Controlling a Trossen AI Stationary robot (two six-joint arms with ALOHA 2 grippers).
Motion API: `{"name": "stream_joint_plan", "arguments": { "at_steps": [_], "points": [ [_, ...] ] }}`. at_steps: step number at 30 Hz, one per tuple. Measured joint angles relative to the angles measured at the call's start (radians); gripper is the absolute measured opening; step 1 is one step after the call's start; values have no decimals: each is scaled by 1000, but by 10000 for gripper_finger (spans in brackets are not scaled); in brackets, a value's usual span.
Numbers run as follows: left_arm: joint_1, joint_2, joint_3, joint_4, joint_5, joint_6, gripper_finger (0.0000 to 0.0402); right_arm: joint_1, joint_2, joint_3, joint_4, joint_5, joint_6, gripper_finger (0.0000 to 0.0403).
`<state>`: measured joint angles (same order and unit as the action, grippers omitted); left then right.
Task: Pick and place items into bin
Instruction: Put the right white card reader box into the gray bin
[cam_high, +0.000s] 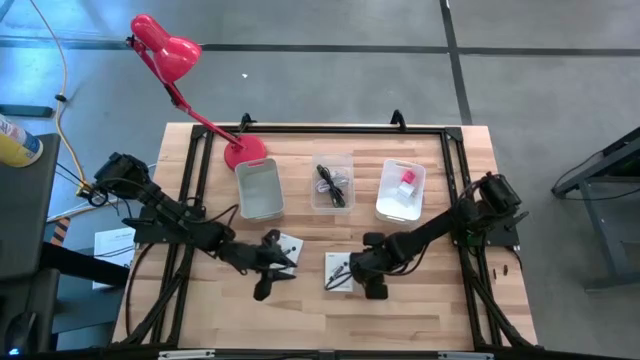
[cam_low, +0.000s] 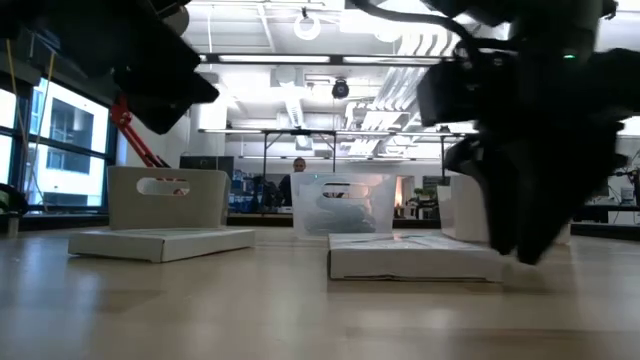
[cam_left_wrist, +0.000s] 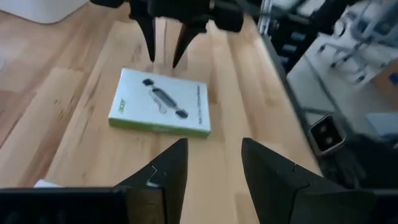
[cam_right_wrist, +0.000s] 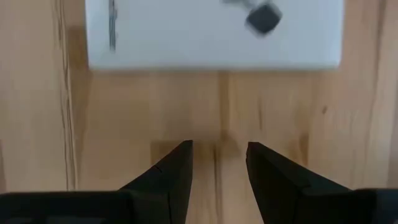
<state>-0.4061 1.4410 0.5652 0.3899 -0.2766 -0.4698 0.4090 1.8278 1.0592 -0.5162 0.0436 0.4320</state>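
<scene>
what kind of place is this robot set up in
Probably a robotics lab or workshop in an open office or industrial space. Two dark arms work at a wooden table inside a black frame, a red desk lamp clamped at its edge. The low view shows exposed ceiling ducts and workstations behind.

Two flat white boxes lie on desk (cam_low: 300, 310): left box (cam_low: 160, 241), right box (cam_low: 415, 256). Grey bin (cam_low: 165, 198) behind left box; clear bin (cam_low: 340, 205) mid-rear. Dark end effector (cam_low: 530, 170) hangs over right box's right end.
</scene>
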Motion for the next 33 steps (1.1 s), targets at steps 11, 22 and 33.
{"name": "stream_joint_plan", "arguments": {
  "at_steps": [11,22,33],
  "points": [
    [71,43,11,34,37,-342,138,3,0,0,12,2,-6,142],
    [121,225,190,-4,154,-377,138,1,0,0,37,14,-56,142],
    [151,366,285,-107,258,-530,138,1,0,0,1,10,-108,142]
  ]
}}
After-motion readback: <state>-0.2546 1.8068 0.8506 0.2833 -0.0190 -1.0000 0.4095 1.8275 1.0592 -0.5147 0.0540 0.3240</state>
